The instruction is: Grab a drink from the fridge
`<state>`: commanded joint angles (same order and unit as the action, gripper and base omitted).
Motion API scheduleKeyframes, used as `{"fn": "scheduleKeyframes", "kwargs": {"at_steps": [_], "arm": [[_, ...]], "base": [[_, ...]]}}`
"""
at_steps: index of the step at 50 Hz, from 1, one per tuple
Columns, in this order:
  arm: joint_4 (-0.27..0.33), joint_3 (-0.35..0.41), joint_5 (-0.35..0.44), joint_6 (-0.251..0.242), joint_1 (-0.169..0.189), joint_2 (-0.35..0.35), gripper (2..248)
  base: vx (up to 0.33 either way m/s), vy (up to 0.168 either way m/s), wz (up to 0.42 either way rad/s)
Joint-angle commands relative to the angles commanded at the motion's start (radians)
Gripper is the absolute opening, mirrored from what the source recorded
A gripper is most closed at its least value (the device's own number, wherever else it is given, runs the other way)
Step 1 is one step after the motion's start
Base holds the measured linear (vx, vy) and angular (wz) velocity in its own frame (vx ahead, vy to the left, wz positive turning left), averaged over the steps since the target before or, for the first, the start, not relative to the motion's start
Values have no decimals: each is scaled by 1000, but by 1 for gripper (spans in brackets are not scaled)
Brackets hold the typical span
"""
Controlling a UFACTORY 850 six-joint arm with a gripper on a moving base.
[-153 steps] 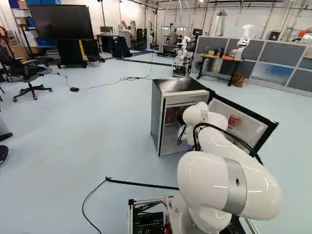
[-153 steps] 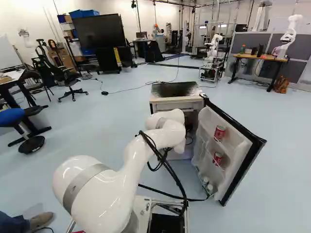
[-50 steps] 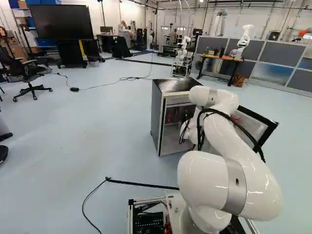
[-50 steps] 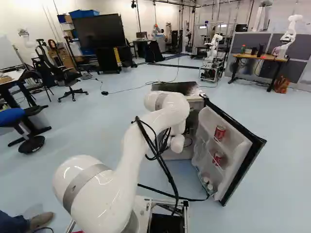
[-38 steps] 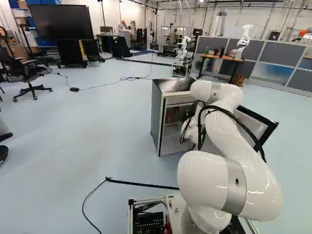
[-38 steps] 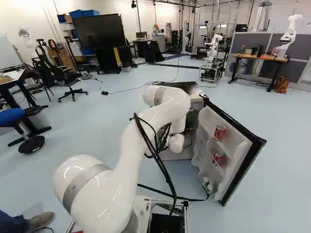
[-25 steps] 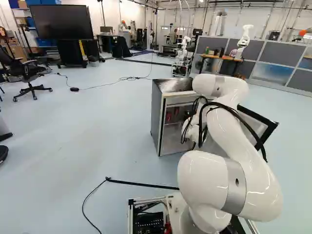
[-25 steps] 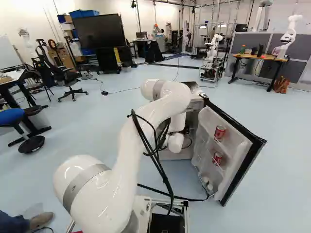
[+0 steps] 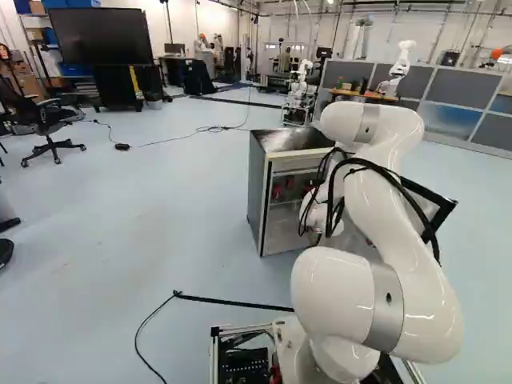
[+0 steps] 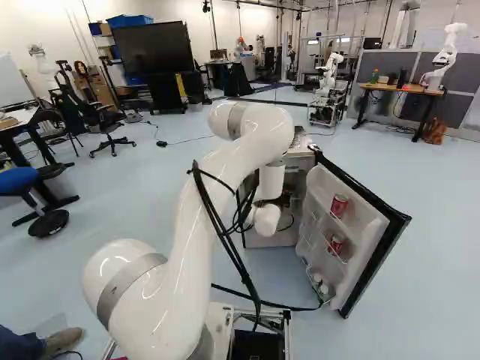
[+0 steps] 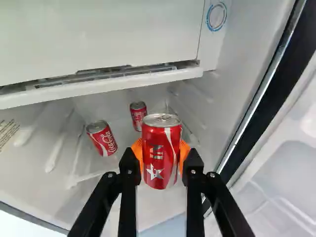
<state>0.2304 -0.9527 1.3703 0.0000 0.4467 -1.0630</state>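
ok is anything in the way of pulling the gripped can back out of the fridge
Nothing visible is: the fridge door stands open, and the two other cans sit farther in, beyond the held can in the gripper.

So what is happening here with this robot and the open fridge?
The robot arm is reaching to the open fridge to get a drink. Its gripper is closed on a red can, one finger on each side. The can looks lifted, but I cannot be sure. Two other red cans are deeper inside, and two more sit in the door.
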Motion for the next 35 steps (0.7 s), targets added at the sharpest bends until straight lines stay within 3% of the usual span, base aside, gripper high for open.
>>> {"fn": "scheduleKeyframes", "kwargs": {"at_steps": [35], "arm": [[0,279,0,0,-16,229,92]], "base": [[0,0,0]]}}
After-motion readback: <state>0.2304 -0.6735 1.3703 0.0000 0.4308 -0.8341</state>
